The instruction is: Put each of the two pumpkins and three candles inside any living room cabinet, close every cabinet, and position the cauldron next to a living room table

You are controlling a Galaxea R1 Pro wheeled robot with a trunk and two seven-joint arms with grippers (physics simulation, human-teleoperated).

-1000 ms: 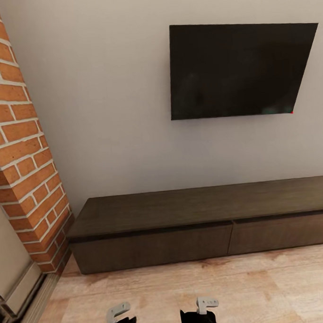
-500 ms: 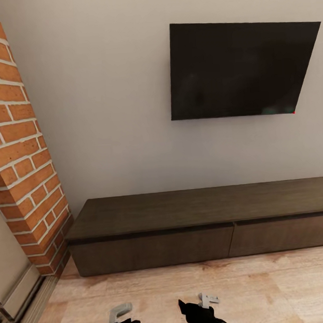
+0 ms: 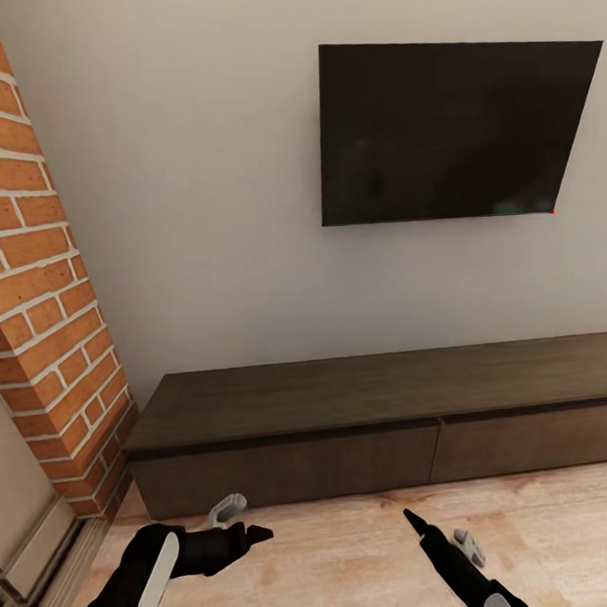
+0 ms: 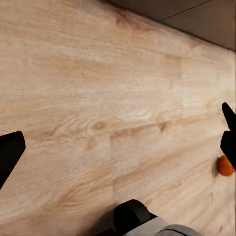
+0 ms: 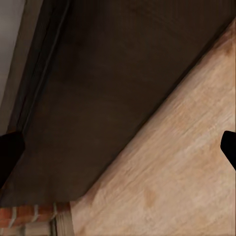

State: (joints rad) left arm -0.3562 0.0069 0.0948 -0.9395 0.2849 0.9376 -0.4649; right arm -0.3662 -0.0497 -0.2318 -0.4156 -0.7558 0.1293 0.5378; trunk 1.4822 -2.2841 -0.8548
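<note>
The long, low dark brown cabinet [image 3: 381,424] stands against the wall ahead, and both drawer fronts in view are shut. In the right wrist view its dark front [image 5: 123,88] is seen close up above the wood floor. My left gripper [image 3: 253,533] hovers over the floor in front of the cabinet's left end, open and empty, with its fingertips [image 4: 10,152] far apart. My right gripper [image 3: 417,524] is raised near the cabinet's middle, open and empty too. A small orange pumpkin [image 4: 225,166] lies on the floor, partly hidden behind one left finger.
A black TV [image 3: 454,126] hangs on the grey wall above the cabinet. A red brick column [image 3: 36,291] stands at the left, with a framed opening [image 3: 32,549] at its foot. Light wood floor [image 3: 352,559] runs between me and the cabinet.
Both arms have risen and stretched forward from the bottom edge, the left swinging left and the right swinging right. The view shifted slightly at first.
</note>
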